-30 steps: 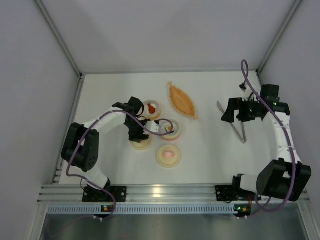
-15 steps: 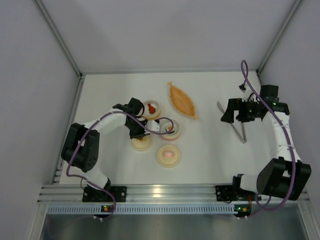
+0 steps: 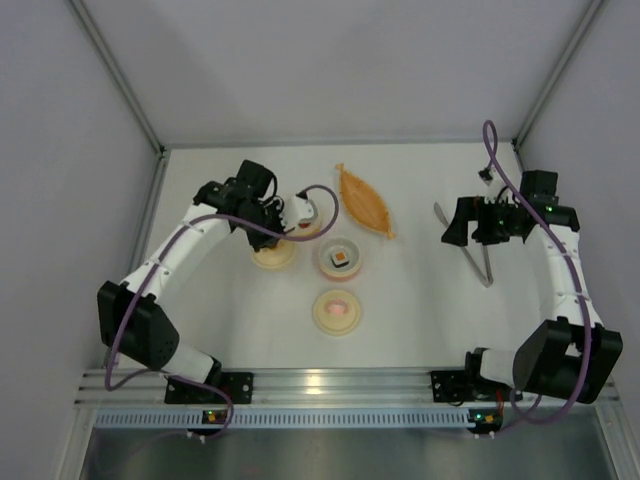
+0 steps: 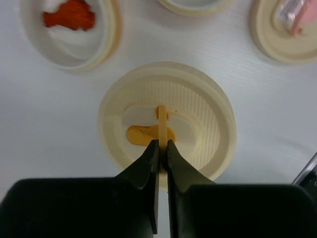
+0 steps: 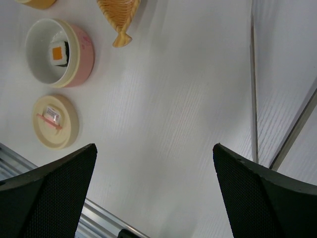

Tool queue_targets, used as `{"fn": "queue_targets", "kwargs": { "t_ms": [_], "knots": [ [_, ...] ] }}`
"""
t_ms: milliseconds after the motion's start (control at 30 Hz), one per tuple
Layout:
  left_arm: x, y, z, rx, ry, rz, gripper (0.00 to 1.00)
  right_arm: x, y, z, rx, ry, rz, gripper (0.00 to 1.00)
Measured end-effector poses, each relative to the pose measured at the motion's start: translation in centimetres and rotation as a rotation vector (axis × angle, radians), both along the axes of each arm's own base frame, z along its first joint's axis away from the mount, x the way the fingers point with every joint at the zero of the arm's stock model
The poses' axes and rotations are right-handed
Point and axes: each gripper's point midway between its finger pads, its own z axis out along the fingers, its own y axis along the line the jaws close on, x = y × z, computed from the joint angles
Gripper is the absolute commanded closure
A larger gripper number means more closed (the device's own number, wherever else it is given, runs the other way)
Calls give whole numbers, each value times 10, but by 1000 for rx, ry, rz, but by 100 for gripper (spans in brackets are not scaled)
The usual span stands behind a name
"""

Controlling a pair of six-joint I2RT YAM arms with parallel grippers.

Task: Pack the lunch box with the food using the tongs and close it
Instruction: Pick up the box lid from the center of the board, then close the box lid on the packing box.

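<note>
My left gripper (image 4: 159, 147) is shut on the thin upright handle of a round cream lid (image 4: 198, 124), just left of the lunch box bowls; from above, the gripper (image 3: 270, 234) hangs over this lid (image 3: 273, 257). The reddish-orange food (image 4: 69, 14) lies in a cream bowl (image 3: 305, 216). The sushi-like roll (image 5: 59, 52) sits in a pink bowl (image 3: 342, 258). The silver tongs (image 3: 470, 258) lie on the table at the right, under my right gripper (image 3: 452, 230). That gripper (image 5: 154, 163) is open and holds nothing.
A second cream lid with a pink handle (image 3: 338, 310) lies in front of the pink bowl. An orange boat-shaped dish (image 3: 365, 200) rests at the back centre. White walls enclose the table on three sides, and a metal rail (image 3: 330, 385) runs along the front.
My left gripper has shut on the cream lid's handle, and the arm has lifted straight up, taking the lid with it. The right arm has not moved.
</note>
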Motion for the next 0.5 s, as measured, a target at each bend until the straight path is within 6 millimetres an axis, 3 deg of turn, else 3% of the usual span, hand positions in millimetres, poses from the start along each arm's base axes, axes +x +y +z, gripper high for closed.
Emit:
{"fn": "queue_targets", "kwargs": {
  "t_ms": [167,267,367,500],
  "knots": [
    [50,-17,76,-111,-106,285,100,-1,1,2,2,-8,1,1],
    [82,-28,96,-168,-111,466,100,-1,1,2,2,-8,1,1],
    [112,-38,94,-200,-77,649,100,-1,1,2,2,-7,1,1],
    [145,-42,72,-186,-42,879,100,-1,1,2,2,-7,1,1]
  ]
}}
